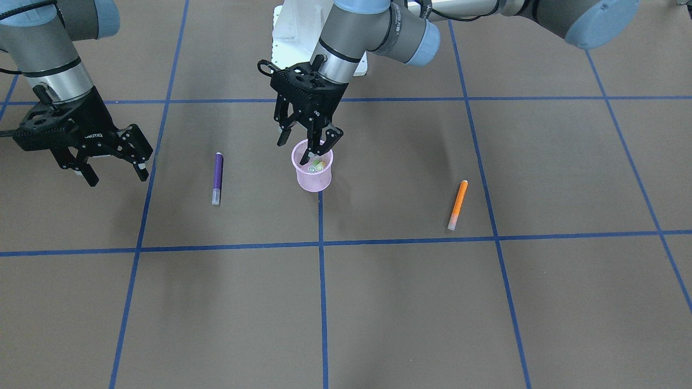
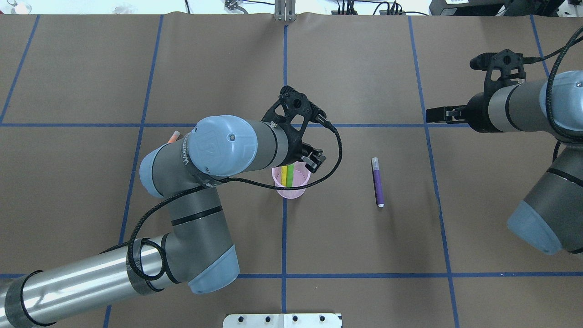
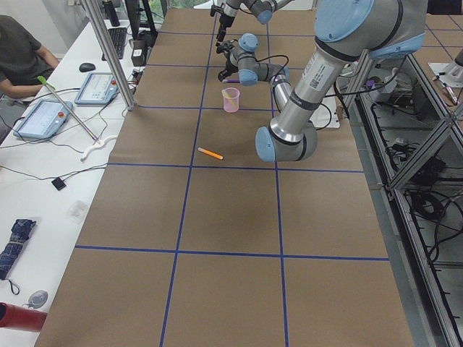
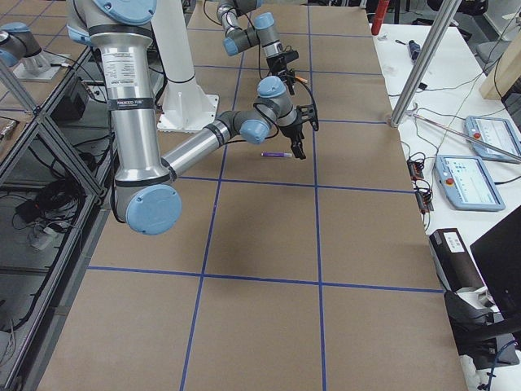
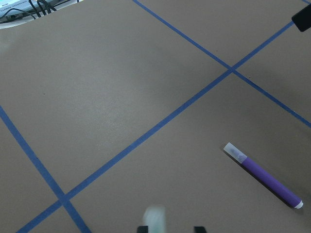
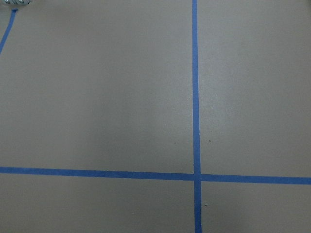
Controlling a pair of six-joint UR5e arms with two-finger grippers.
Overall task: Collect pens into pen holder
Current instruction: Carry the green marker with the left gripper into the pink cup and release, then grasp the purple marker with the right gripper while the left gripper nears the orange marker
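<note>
1. Spot left gripper (image 1: 303, 147) splayed above pen holder (image 1: 313, 181), green pen (image 2: 290, 175) inside.
2. Note right gripper (image 1: 116, 175) spread, empty, near purple pen (image 1: 217, 178); orange pen (image 1: 458, 204) well apart.
3. Expect light, stiff, slick barrels; pinch mid-barrel.

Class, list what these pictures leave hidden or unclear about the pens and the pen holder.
Overhead view: orange pen almost wholly hidden behind the left arm; only one end shows.
Front view: green pen inside the pen holder, partly behind its solid wall and the left gripper; too small to tell its lean.
Left wrist view: pale blur at the bottom edge, out of focus and cut off; cannot be identified.
</note>
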